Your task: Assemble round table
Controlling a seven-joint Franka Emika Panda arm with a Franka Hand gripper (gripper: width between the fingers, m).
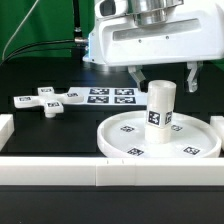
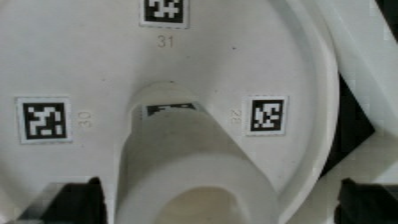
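The large rimmed round disc (image 1: 160, 140) lies on the black table at the exterior view's right. The short thick cylinder (image 1: 162, 108) stands upright on the disc's centre. My gripper (image 1: 164, 76) hangs over the cylinder's top, open, with one finger on each side and a gap to the cylinder. In the wrist view the cylinder (image 2: 196, 165) rises between my dark fingertips (image 2: 75, 200), and my gripper (image 2: 217, 205) is open around it above the tagged disc (image 2: 107, 70). The cross-shaped piece (image 1: 47, 101) lies flat at the exterior view's left.
The marker board (image 1: 110, 96) lies flat at the back middle. White border rails run along the front (image 1: 100, 175) and the exterior view's left side (image 1: 5, 125). A green backdrop stands behind the table.
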